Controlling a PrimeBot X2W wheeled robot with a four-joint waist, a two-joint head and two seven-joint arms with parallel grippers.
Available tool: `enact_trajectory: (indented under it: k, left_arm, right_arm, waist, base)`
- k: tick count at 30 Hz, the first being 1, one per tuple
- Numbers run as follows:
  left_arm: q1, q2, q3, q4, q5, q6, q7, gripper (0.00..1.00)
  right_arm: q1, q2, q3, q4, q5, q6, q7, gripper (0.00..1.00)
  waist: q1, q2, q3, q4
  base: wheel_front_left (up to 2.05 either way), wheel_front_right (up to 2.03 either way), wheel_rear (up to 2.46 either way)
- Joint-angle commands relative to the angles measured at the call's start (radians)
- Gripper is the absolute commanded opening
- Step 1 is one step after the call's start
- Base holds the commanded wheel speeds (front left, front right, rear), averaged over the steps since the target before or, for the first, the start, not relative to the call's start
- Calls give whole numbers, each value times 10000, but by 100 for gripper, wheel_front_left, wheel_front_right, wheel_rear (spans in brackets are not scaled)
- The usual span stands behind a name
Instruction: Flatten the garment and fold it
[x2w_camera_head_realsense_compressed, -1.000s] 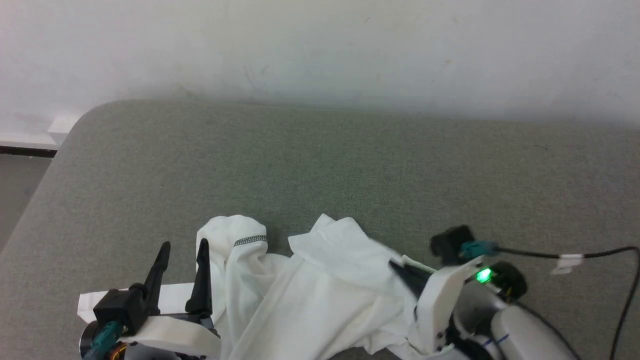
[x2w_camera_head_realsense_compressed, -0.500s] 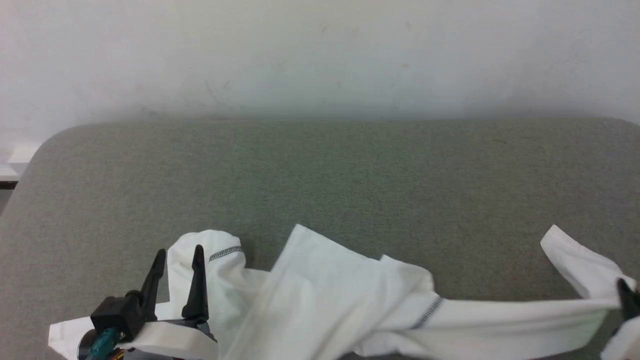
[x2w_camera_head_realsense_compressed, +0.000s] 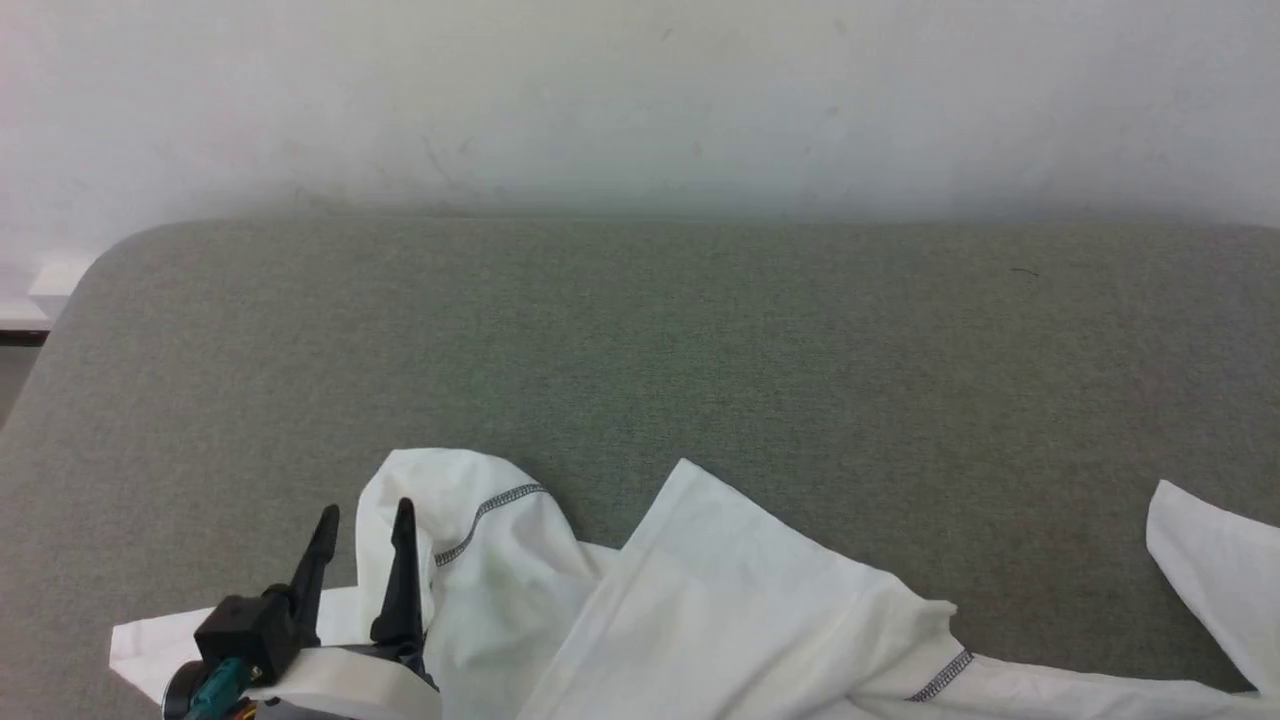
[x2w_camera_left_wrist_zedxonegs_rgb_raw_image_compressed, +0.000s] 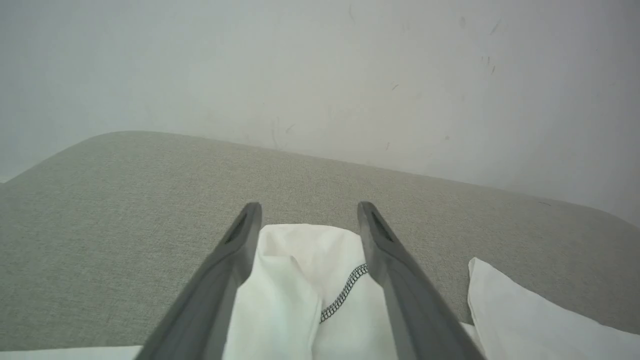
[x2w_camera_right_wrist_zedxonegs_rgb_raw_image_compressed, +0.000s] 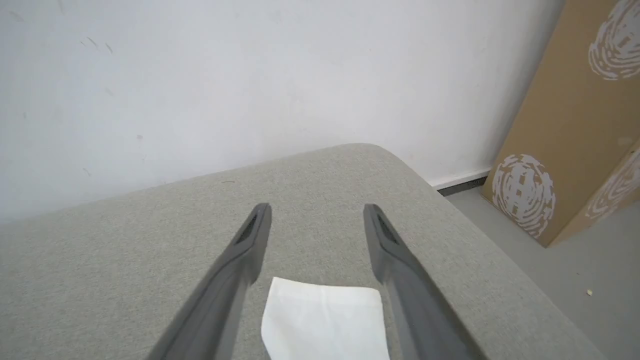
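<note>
The white garment lies crumpled along the near edge of the grey-green padded table, with dark zigzag seams showing. One sleeve stretches to the right, and its cuff end lies flat at the right edge. My left gripper stands open at the lower left, above a rumpled hump of the garment that shows between its fingers. In the right wrist view my right gripper is open just above the sleeve end, gripping nothing.
A white wall rises directly behind the table. The table's rounded left corner drops to the floor. Off the table's right end, a brown cardboard box leans against the wall over grey floor.
My right gripper pulled the sleeve out to the right, then opened and let it go; the sleeve end now lies on the table. The head camera shifted. The left gripper stayed open.
</note>
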Motion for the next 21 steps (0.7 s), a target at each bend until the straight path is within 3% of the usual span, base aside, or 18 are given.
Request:
enact_trajectory:
  k: [1, 6, 13, 21]
  left_arm:
    - [-113, -65, 44, 64, 89, -76, -47, 100]
    - [-293, -206, -18, 146, 201, -198, -47, 100]
    - [-670, -441, -135, 228, 320, -383, -47, 100]
    - [-931, -634, -96, 317, 419, -506, -47, 100]
  right_arm:
    - [-411, -31, 437, -149, -118, -9, 28, 100]
    - [-1254, -419, 3490, 454, 516, -9, 1452, 100]
    - [-2757, -1263, 8013, 2226, 2511, -9, 3617, 100]
    - [-4398, -1749, 10823, 4536, 4124, -9, 4610, 100]
  waist:
    - [0, 0, -12, 192]
    - [0, 0, 104, 524]
    - [0, 0, 473, 1074]
    - [0, 0, 798, 1343]
  base:
    - [0, 0, 0]
    - [0, 0, 0]
    - [0, 0, 0]
    - [0, 0, 0]
